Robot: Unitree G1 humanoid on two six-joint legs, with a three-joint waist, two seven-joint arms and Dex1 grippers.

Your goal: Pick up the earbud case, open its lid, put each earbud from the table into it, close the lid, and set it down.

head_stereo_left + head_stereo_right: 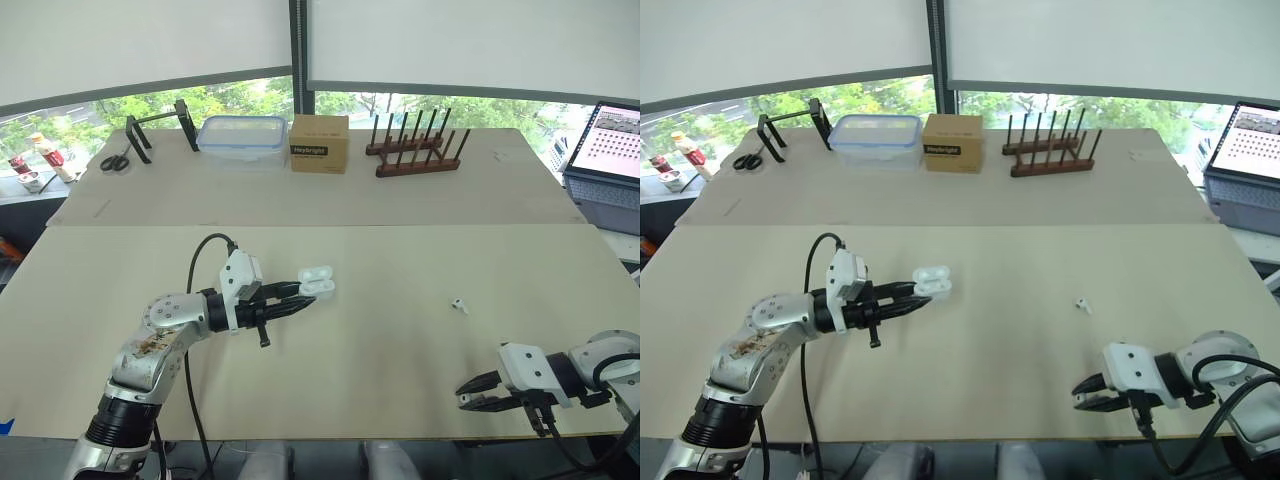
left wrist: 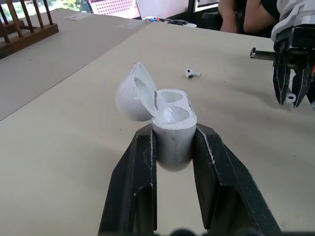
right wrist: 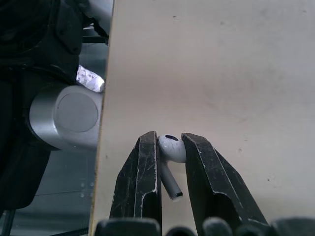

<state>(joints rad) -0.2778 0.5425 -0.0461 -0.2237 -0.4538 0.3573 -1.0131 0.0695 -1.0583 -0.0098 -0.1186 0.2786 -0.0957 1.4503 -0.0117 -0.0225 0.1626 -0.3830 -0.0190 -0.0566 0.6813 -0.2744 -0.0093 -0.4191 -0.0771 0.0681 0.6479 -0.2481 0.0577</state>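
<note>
The left hand (image 1: pixel 303 296) is gripping the earbud case (image 1: pixel 317 280), its 2 black fingers (image 2: pixel 140 167) closed only as far as the case's width and pressing on its lower body from either side. It is holding the case over the middle of the bench (image 1: pixel 380 380), well apart from the right hand. The case is white and glossy, and its lid (image 2: pixel 129 91) is standing open, swung back on its hinge to one side, so the inner recess is showing. Nothing is sitting in that recess.

The right hand (image 1: pixel 465 395) is hovering by the bench's near edge on the right side, its fingers (image 3: pixel 142 172) narrowed to a slim gap and pinching the rounded head of 1 white earbud (image 3: pixel 171 147), whose stem is pointing back toward the wrist.

A second earbud (image 1: pixel 459 306) is lying loose on the bench between the 2 hands, nearer the right one.
</note>
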